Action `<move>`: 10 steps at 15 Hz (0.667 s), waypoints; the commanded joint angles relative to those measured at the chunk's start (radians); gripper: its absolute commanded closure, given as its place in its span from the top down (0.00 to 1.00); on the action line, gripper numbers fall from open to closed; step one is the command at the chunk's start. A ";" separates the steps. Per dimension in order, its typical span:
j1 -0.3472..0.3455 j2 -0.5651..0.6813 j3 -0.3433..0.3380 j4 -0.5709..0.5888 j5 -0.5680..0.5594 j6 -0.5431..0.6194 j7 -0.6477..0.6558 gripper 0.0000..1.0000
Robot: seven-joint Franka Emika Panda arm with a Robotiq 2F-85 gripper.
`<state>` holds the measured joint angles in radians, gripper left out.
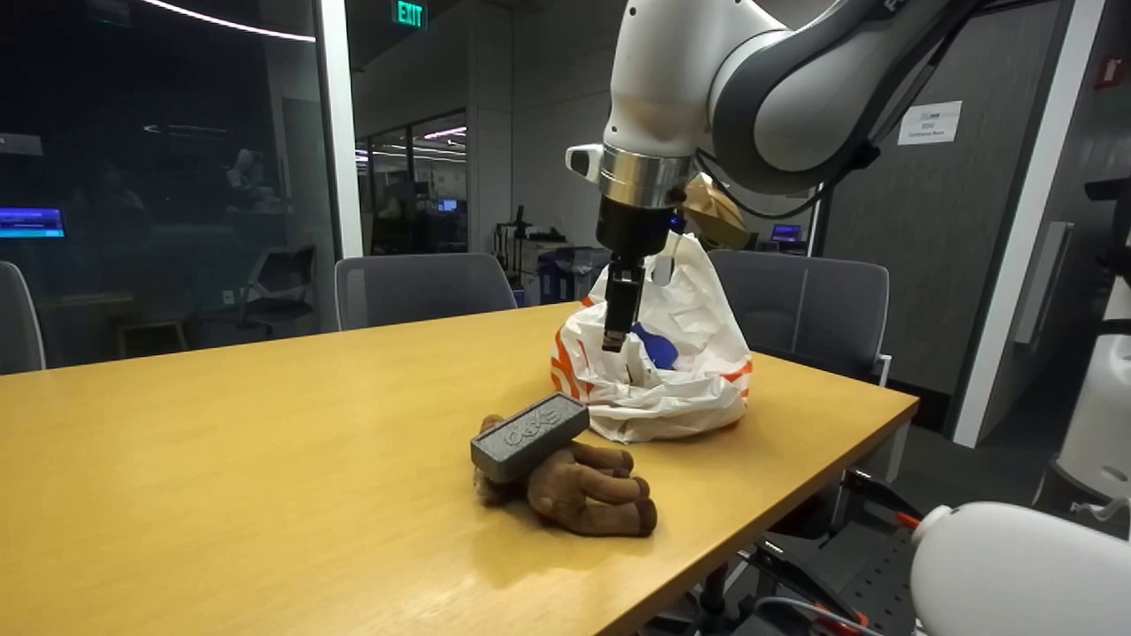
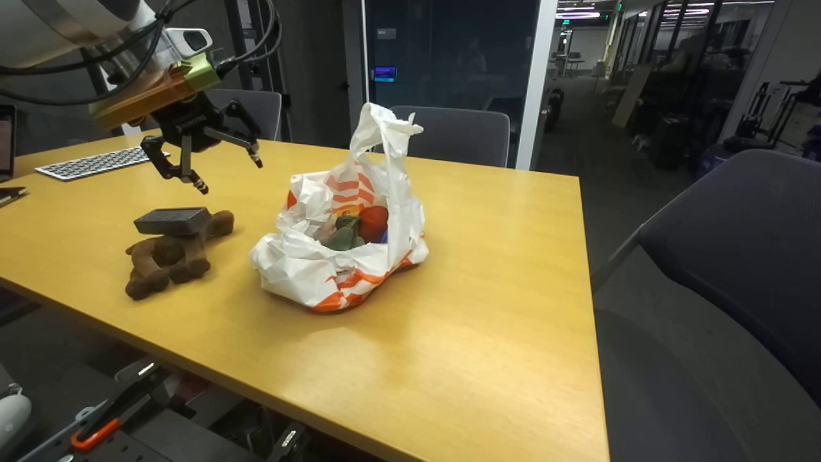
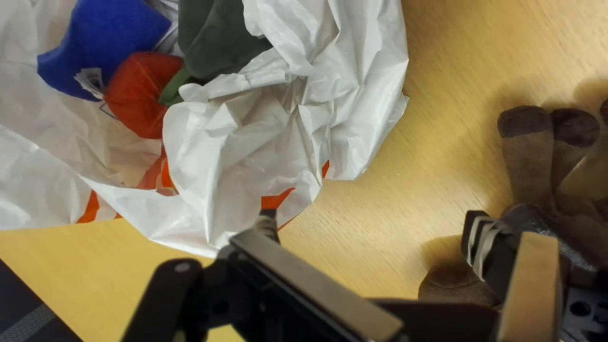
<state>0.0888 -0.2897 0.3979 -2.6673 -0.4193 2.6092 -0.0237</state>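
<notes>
My gripper (image 2: 231, 173) is open and empty above the table, its fingers wide apart in the wrist view (image 3: 373, 223). In an exterior view it shows edge-on (image 1: 612, 340). A crumpled white plastic bag with orange marks (image 2: 340, 276) stands open beside it; one finger overlaps the bag's edge (image 3: 266, 137) in the wrist view. The bag holds a red-orange soft item (image 3: 137, 95), a blue cloth-like item (image 3: 114, 38) and a dark green one (image 3: 218, 38). A brown plush animal (image 1: 601, 499) lies on its side with a dark grey EXPO eraser (image 1: 530, 437) on top.
The yellow wooden table (image 2: 500, 308) has its edge near the bag and plush. A white keyboard (image 2: 96, 163) and part of a laptop (image 2: 6, 141) are at the table's far end in an exterior view. Grey chairs (image 1: 424, 291) stand around the table.
</notes>
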 commanded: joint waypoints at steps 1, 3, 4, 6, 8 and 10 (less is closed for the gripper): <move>0.014 0.007 -0.085 0.036 0.016 -0.037 -0.017 1.00; -0.008 0.019 -0.131 0.067 0.014 -0.074 -0.025 1.00; -0.010 0.034 -0.163 0.086 0.032 -0.095 -0.044 1.00; -0.016 0.078 -0.222 0.125 0.066 -0.125 -0.080 1.00; 0.005 0.130 -0.290 0.158 0.186 -0.151 -0.178 1.00; 0.013 0.179 -0.334 0.184 0.327 -0.174 -0.264 1.00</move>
<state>0.0738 -0.2014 0.1291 -2.5578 -0.2520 2.4802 -0.1729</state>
